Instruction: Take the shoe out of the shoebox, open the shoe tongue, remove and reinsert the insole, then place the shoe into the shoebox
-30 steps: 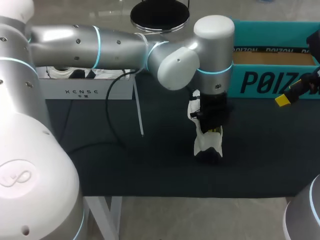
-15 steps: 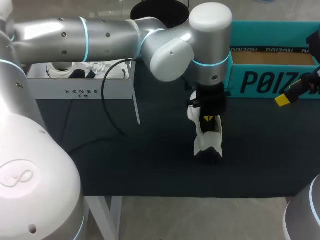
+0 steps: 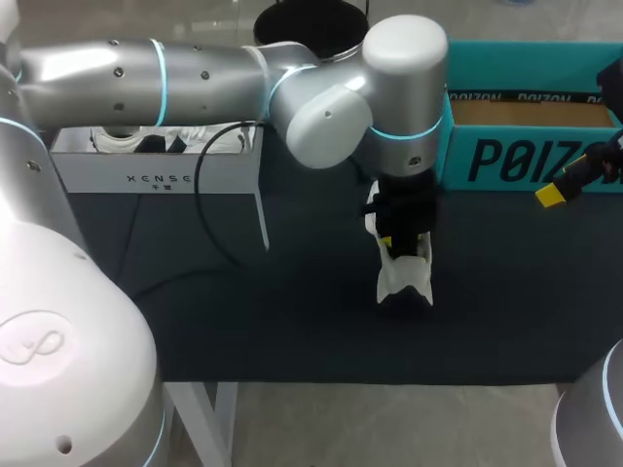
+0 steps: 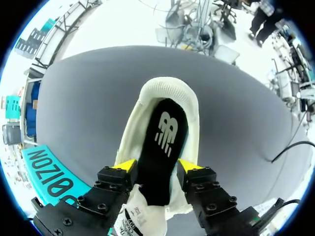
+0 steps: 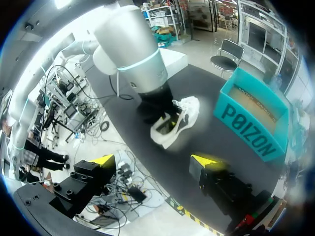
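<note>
A white shoe stands on the dark table, in front of the teal shoebox. My left gripper hangs right over the shoe's opening. In the left wrist view a black insole lies inside the shoe. The left gripper is open, with one yellow fingertip on each side of the insole's near end. My right gripper waits at the table's right edge beside the shoebox. It is open and holds nothing, and from there the shoe and shoebox lie ahead.
A white box holding white items stands at the back left. A black cable trails from my left arm across the table's left part. The open shoebox sits at the back right with a brown floor inside.
The left gripper's fingers have parted over the shoe, and its wrist has risen a little and shifted left. The shoe and the right arm stay where they were.
</note>
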Available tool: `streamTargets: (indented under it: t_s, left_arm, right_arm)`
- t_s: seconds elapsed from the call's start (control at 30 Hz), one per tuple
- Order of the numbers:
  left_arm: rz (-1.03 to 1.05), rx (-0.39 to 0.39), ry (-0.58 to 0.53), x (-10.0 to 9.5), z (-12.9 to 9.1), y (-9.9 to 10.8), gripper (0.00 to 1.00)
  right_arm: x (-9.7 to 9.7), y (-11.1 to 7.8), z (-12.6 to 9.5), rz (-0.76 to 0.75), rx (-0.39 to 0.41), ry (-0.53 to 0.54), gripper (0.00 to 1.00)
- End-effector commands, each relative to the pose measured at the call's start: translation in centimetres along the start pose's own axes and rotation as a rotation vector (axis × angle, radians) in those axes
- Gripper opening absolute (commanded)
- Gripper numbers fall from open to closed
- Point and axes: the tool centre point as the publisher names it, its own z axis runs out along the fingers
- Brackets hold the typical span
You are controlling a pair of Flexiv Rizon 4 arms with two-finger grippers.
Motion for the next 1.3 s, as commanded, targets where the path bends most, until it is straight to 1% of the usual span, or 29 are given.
streamTargets:
  t_s: [0.03, 0.23, 0.4, 0.57, 0.93, 1.1, 1.3]
  left_arm:
    - [-0.006, 0.0, -0.012, 0.7, 0.4, 0.0, 1.0]
    - [-0.016, 0.002, -0.014, 1.1, 0.4, 0.0, 1.0]
    - [-0.018, 0.002, -0.019, 1.2, -0.1, 0.0, 1.0]
    - [-0.019, -0.003, -0.023, 0.8, -1.3, 0.2, 1.0]
    - [-0.007, -0.052, -0.042, 0.0, -4.6, 0.7, 1.0]
    - [-0.028, -0.077, -0.049, -0.2, -6.1, 1.6, 1.0]
    - [-0.047, -0.121, -0.063, -0.3, -7.8, 3.4, 1.0]
  right_arm:
    - [-0.1, 0.2, 0.1, 0.0, 0.005, 0.002, 1.0]
    - [-0.1, 0.2, 0.1, 0.0, 0.005, 0.002, 1.0]
    - [-0.1, 0.2, 0.1, 0.0, 0.005, 0.002, 1.0]
    - [-0.1, 0.2, 0.1, 0.0, 0.005, 0.002, 1.0]
    - [-0.1, 0.2, 0.1, 0.0, 0.005, 0.002, 1.0]
    - [-0.1, 0.2, 0.1, 0.0, 0.005, 0.002, 1.0]
    - [-0.1, 0.2, 0.1, 0.0, 0.005, 0.002, 1.0]
